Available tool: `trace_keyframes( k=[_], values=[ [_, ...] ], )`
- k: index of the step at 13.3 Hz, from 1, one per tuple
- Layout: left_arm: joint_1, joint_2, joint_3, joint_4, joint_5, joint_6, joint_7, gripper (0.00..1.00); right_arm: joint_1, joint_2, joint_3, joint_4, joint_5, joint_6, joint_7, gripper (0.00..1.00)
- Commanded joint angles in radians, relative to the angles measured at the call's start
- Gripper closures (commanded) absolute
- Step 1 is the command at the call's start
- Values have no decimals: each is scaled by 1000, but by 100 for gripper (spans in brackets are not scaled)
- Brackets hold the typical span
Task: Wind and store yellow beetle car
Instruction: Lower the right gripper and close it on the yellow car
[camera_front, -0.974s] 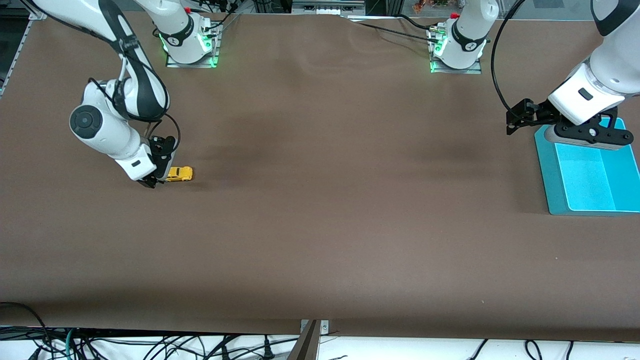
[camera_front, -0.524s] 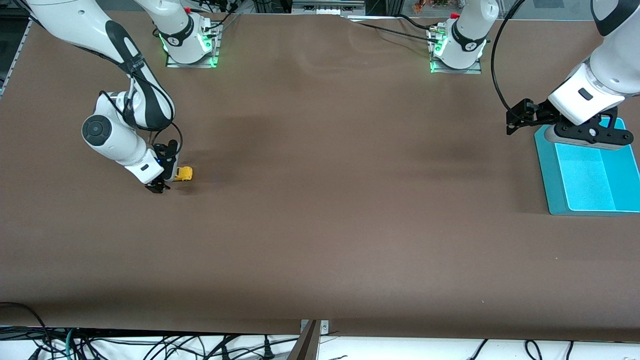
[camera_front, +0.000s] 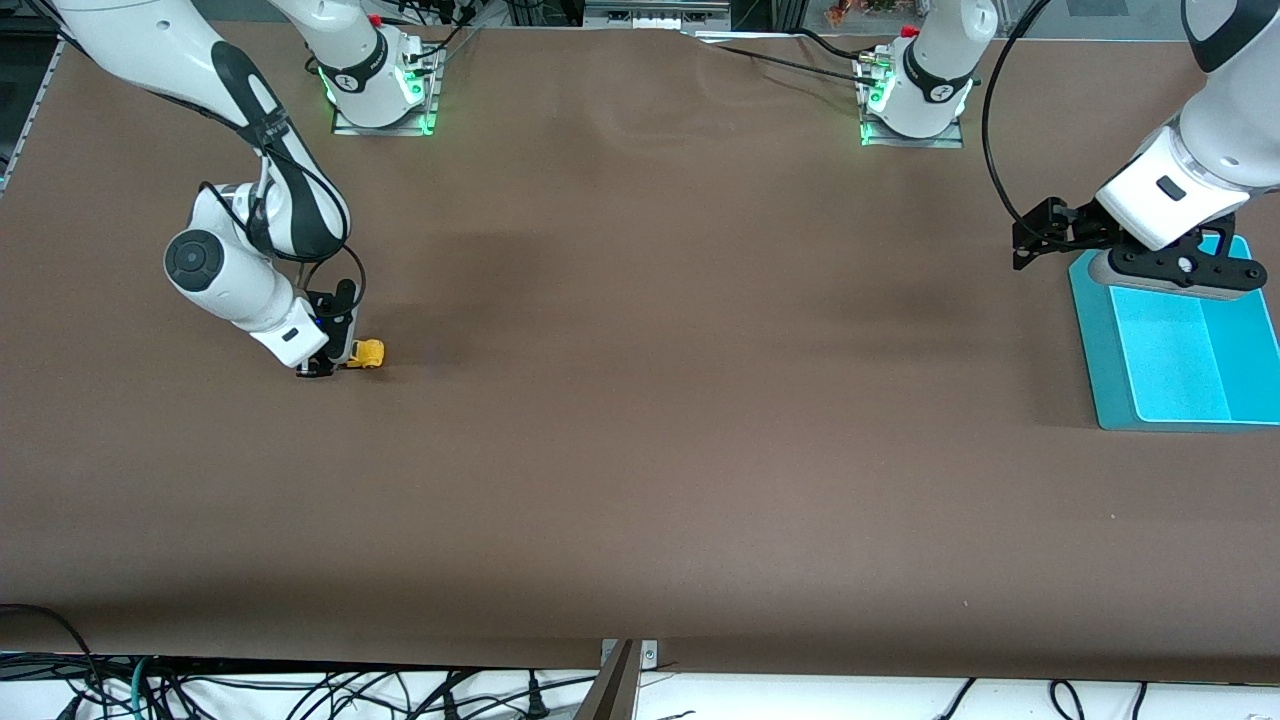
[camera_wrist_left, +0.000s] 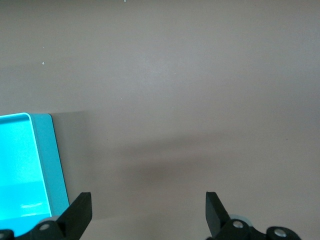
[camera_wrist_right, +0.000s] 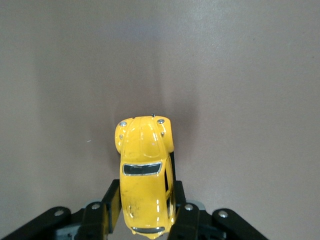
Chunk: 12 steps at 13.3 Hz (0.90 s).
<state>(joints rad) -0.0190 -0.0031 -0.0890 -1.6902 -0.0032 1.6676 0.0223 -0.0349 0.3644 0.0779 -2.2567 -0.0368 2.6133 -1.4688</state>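
Note:
The yellow beetle car (camera_front: 367, 352) stands on the brown table at the right arm's end. My right gripper (camera_front: 330, 362) is low at the table and shut on the car's rear half. In the right wrist view the car (camera_wrist_right: 145, 165) sits between the two black fingers (camera_wrist_right: 112, 196), which press its sides, and its nose points away from the gripper (camera_wrist_right: 145, 192). My left gripper (camera_front: 1030, 245) waits open and empty over the table, beside the teal tray's rim (camera_front: 1095, 340). In the left wrist view the gripper (camera_wrist_left: 147, 210) has bare table between its fingers.
The teal tray (camera_wrist_left: 42, 165), with one open compartment, lies at the left arm's end of the table. The two arm bases stand along the table edge farthest from the front camera. Cables hang below the table edge nearest that camera.
My right gripper has dropped lower and now covers the car's rear half. The left arm has not moved.

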Motion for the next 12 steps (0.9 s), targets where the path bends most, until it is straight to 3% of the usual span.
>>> trace_keyframes(
  k=[1,3,7,12],
  values=[
    [4,11,-8,29,23,-26,-4,0,-5,-13,8,-12,-6,-1,-13,90],
    [2,11,-8,29,23,-26,-4,0,-5,-16,11,-12,-6,-2,-31,90],
    [-1,11,-11,32,23,-26,-5,0,-3,-32,82,11,2,-76,16,90],
    [-1,11,-15,34,25,-28,-5,0,-6,19,86,9,0,-27,-34,90]
  ],
)
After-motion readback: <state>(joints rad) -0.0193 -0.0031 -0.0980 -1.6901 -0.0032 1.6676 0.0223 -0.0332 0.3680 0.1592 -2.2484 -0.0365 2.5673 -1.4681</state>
